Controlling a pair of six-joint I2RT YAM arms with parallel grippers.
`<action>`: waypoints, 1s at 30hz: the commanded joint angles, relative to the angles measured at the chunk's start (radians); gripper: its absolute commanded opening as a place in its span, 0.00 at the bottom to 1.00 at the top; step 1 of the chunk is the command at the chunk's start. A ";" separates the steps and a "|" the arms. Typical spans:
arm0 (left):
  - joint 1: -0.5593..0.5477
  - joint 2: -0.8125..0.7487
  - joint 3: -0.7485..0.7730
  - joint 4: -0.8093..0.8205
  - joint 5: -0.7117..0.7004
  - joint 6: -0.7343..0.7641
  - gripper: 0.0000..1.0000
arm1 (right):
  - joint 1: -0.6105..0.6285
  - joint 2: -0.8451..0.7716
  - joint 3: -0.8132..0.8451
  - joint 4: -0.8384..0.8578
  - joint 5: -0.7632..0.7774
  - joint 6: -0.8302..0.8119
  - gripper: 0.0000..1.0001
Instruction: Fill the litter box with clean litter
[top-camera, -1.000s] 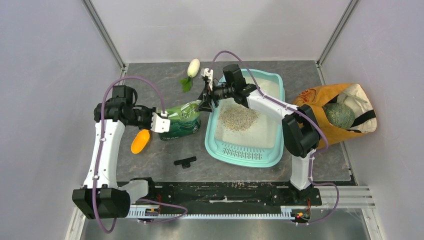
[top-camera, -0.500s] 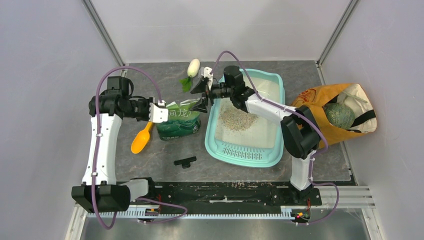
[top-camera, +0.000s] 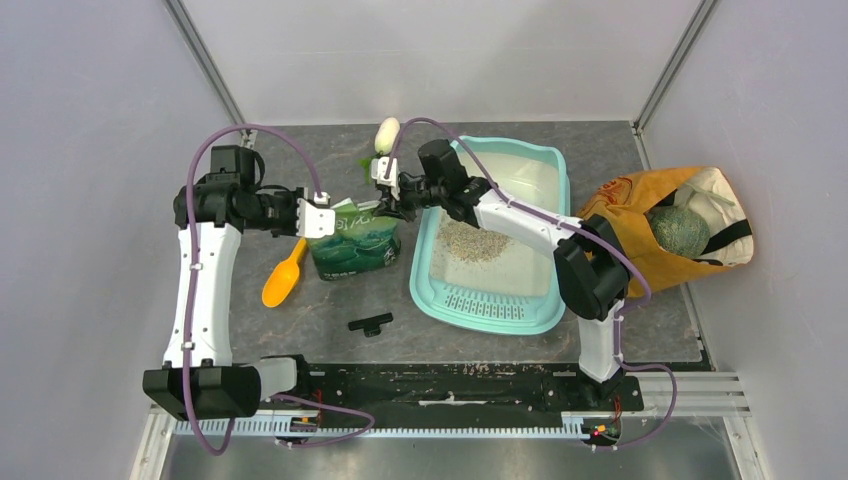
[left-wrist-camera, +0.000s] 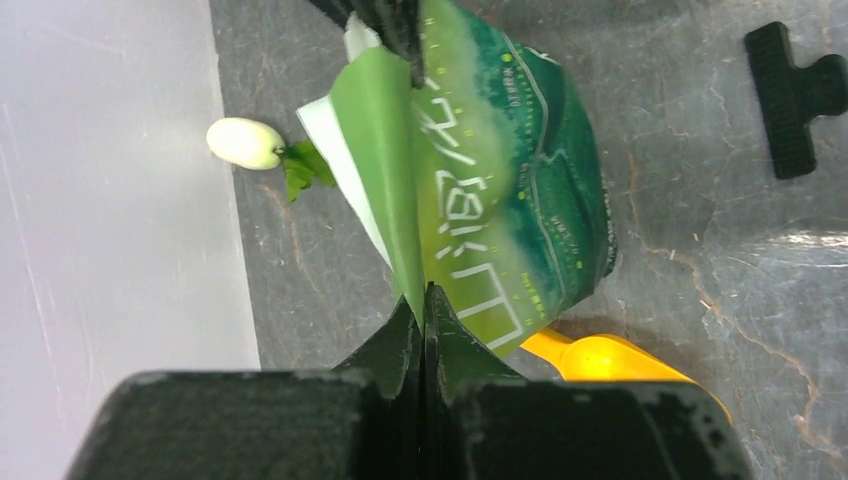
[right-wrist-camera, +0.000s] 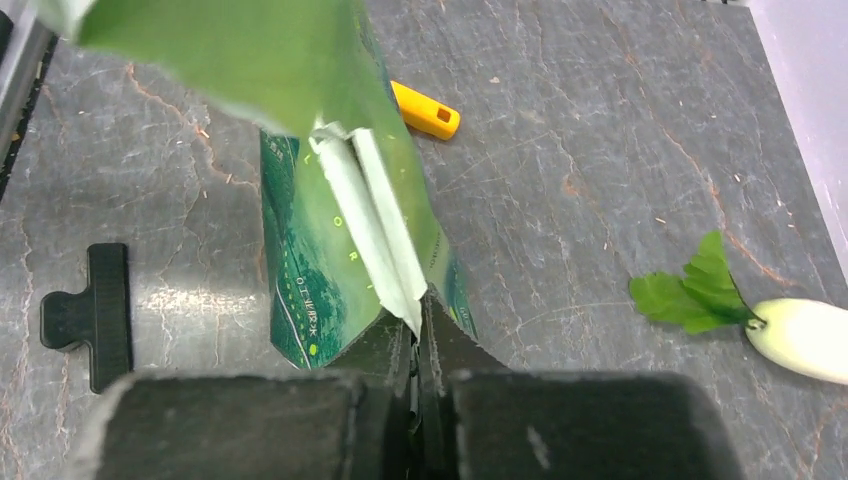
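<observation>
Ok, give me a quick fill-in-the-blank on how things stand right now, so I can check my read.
1. The left end effector and the right end effector are both shut on the green ____.
2. The litter lies in a pile inside the teal ____.
3. The black clip lies unheld on the ____.
Missing words: pouch; litter box; table.

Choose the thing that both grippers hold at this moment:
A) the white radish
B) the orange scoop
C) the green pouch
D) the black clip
C: the left gripper and the right gripper are each closed on an edge of the pouch, which stands on the table beside the litter box.
</observation>
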 joint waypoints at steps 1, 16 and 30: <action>0.003 -0.039 -0.004 -0.164 0.042 0.138 0.02 | -0.003 0.007 0.052 -0.043 0.175 0.022 0.00; 0.002 -0.056 -0.064 0.061 0.055 -0.117 0.02 | 0.000 -0.090 -0.026 0.036 -0.007 0.140 0.76; -0.011 0.007 0.050 0.149 0.101 -0.349 0.02 | 0.051 0.021 0.047 0.232 0.010 0.261 0.49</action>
